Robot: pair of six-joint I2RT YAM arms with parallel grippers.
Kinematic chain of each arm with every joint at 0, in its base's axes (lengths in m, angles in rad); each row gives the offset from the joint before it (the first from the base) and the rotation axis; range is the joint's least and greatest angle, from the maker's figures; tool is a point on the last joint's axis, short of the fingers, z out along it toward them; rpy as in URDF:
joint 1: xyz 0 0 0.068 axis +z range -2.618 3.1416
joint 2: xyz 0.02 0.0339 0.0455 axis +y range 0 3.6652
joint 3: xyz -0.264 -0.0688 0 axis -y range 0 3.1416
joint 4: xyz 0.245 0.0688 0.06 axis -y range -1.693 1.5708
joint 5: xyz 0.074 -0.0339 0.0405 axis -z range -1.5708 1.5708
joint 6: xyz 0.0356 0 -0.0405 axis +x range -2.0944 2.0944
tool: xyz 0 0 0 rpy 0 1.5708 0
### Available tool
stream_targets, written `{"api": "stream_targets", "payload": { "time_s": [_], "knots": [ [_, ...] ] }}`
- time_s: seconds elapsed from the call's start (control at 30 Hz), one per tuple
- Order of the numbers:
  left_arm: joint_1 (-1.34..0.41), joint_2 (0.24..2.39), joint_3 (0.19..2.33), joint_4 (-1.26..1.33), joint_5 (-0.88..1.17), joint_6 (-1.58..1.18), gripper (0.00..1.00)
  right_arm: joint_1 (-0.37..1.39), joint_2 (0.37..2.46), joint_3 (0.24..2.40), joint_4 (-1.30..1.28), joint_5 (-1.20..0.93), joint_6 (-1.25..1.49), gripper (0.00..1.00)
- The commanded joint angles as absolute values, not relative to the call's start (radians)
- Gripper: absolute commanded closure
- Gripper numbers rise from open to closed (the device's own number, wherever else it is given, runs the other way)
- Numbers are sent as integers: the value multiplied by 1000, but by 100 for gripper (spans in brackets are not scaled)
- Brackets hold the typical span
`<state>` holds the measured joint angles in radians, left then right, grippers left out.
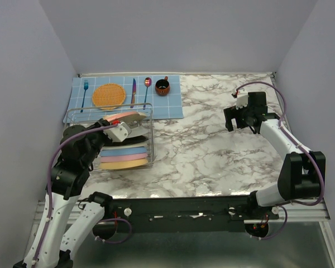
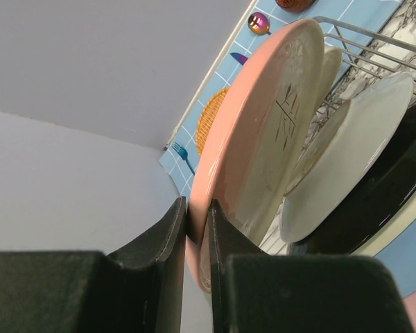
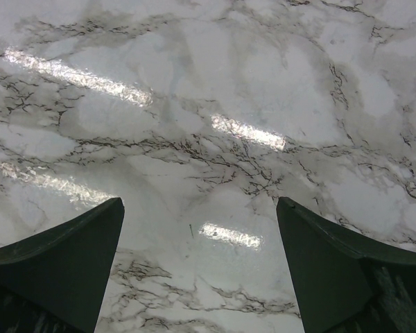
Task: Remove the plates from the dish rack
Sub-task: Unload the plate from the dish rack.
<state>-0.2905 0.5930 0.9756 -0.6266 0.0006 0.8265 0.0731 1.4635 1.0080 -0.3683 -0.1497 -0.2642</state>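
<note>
**Left gripper on a plate rim at the rack; right arm idle**

Rack (image 1: 151, 133): sits at the tabletop's (image 1: 212, 156) left side, its far end just beside the near edge of the placemat (image 1: 172, 103). Plates (image 1: 125, 151) stand on edge in it, in a row. Blue, pink and yellow-orange rims show toward the near end.

Left gripper (image 2: 196, 215): reaches over the rack's far end. Its fingers (image 2: 168, 239) are clenched on the rim of the twig plate (image 2: 263, 132), one on the pink back and one on the cream face. The plate leans, with the twig motif facing the rest of the row. Whether its lower edge rests in the rack cannot be told. Just behind its face is another cream plate, mostly hidden. A white plate (image 2: 353, 152) comes next, then a black one (image 2: 395, 187), both tilted the same way.

Right gripper (image 3: 199, 208): hangs above bare marble at the far right of the tabletop, well apart from the rack. Its fingers are spread wide and hold nothing.

On the placemat, along the far-left edge, left to right: fork (image 1: 85, 91), orange woven disc (image 1: 108, 96), knife (image 1: 133, 92), spoon (image 1: 148, 84), dark red cup (image 1: 162, 87). All lie apart from the rack's contents.
</note>
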Motion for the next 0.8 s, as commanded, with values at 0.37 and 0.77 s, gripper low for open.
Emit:
{"api": "stream_targets", "payload": {
  "time_s": [0.37, 0.77],
  "knots": [
    [-296, 594, 1092, -497, -25, 808, 100, 86, 1485, 1034, -379, -126, -282, 0],
    [-296, 603, 1103, -500, -8, 802, 100, 90, 1496, 1034, -377, -117, -284, 0]
  ]
}}
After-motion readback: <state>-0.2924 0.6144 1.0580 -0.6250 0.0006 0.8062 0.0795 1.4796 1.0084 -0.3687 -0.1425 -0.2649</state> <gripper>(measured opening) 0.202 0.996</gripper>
